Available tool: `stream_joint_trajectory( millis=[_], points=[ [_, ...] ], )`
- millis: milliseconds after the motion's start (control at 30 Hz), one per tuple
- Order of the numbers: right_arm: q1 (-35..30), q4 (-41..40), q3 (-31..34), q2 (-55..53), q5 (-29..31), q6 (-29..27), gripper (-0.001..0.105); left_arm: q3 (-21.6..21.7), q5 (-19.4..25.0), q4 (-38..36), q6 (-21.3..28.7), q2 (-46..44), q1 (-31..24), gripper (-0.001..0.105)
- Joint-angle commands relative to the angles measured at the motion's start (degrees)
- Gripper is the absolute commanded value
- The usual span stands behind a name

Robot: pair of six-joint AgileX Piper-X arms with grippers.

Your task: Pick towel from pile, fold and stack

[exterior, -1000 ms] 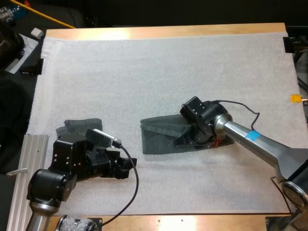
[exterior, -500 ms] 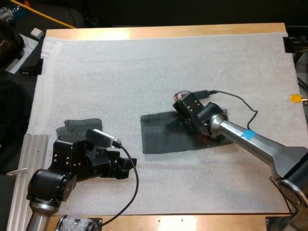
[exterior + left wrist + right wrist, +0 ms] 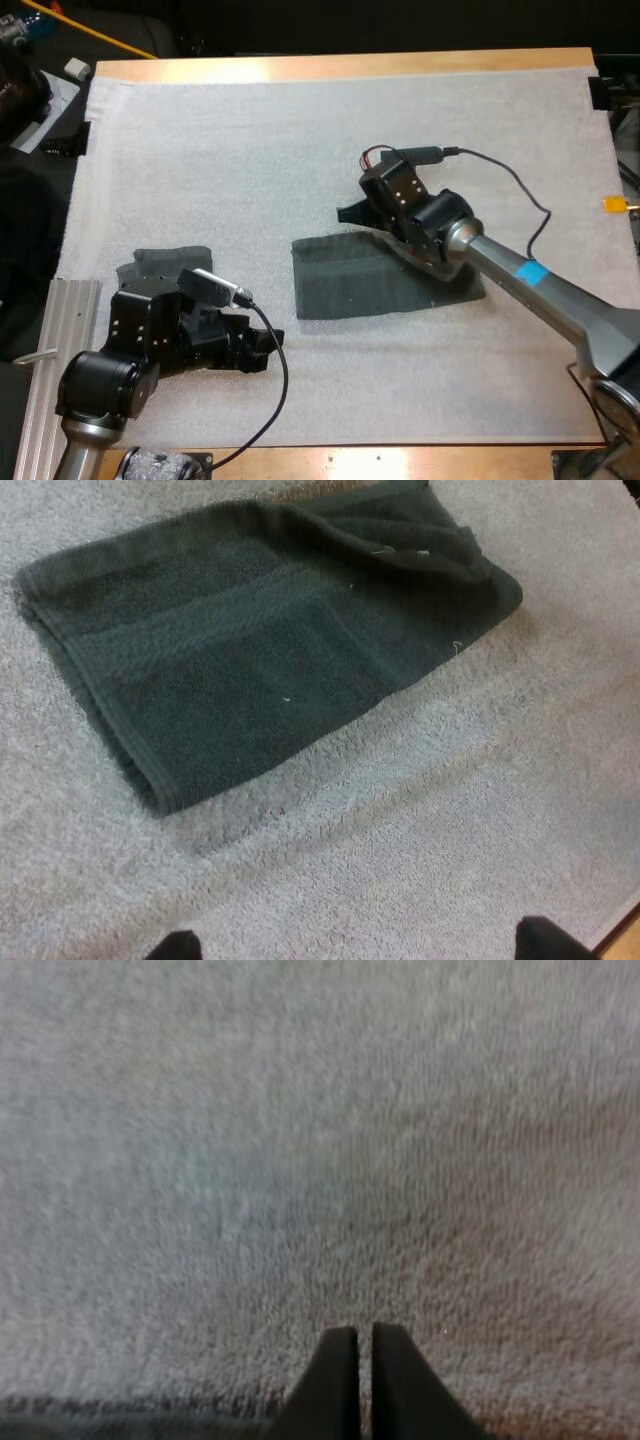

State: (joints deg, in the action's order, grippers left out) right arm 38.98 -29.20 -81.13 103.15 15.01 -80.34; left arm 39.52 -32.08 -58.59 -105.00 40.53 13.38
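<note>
Hovering w/ fingers together on nothing, R gripper (image 3: 348, 212) is over bare mat (image 3: 300, 150), folded towel (image 3: 370, 280) just in front of it; fold looks done. L gripper (image 3: 262, 345): fingers apart, empty, another dark towel (image 3: 165, 262) beside its arm. Next, prob: regrasp folded towel & stack

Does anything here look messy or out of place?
Only a small thing: the folded towel has one end bunched up rather than lying flat, so the fold looks untidy. Nothing seems spilled or damaged.
</note>
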Motion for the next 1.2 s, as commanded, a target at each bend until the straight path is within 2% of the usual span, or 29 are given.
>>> stream_joint_trajectory(
  millis=[0, 233, 367, 533, 633, 867, 1000, 1167],
  points=[
    [0.0, -1.9, -0.4, -3.9, 1.4, -2.2, 0.005, 0.2, -0.7, 0.1, -0.2, -0.2, 0.2, 0.06],
    [-0.3, -8.8, -0.8, -9.9, 1.2, -4.3, 0.049, 0.3, -1.1, -0.1, -0.1, 0.1, 0.3, 0.06],
    [-0.9, -15.3, -0.7, -12.7, 1.2, -5.7, 0.062, 0.3, -1.4, -0.2, -0.3, 0.1, 0.3, 0.06],
    [-3.4, -22.3, -0.6, -15.7, 0.4, -7.3, 0.064, 0.3, -1.9, 0.1, -1.1, 0.0, 0.2, 0.06],
    [-2.9, -22.2, -0.8, -15.3, 0.7, -6.3, 0.063, 0.3, -1.3, 0.1, -0.4, 0.0, 0.1, 0.06],
    [-2.8, -32.6, -0.1, -15.9, -4.2, -5.5, 0.062, 0.1, -1.2, 3.0, -0.9, 0.2, 0.3, 0.06],
    [-2.5, -32.2, 3.9, -16.3, -7.8, -5.0, 0.061, 0.1, -1.4, 4.2, -1.1, 0.3, 0.2, 0.06],
    [-1.7, -25.8, 11.8, -17.1, -12.2, -5.2, 0.061, 0.1, -1.5, 4.3, -1.1, 0.6, 0.3, 0.06]
  ],
)
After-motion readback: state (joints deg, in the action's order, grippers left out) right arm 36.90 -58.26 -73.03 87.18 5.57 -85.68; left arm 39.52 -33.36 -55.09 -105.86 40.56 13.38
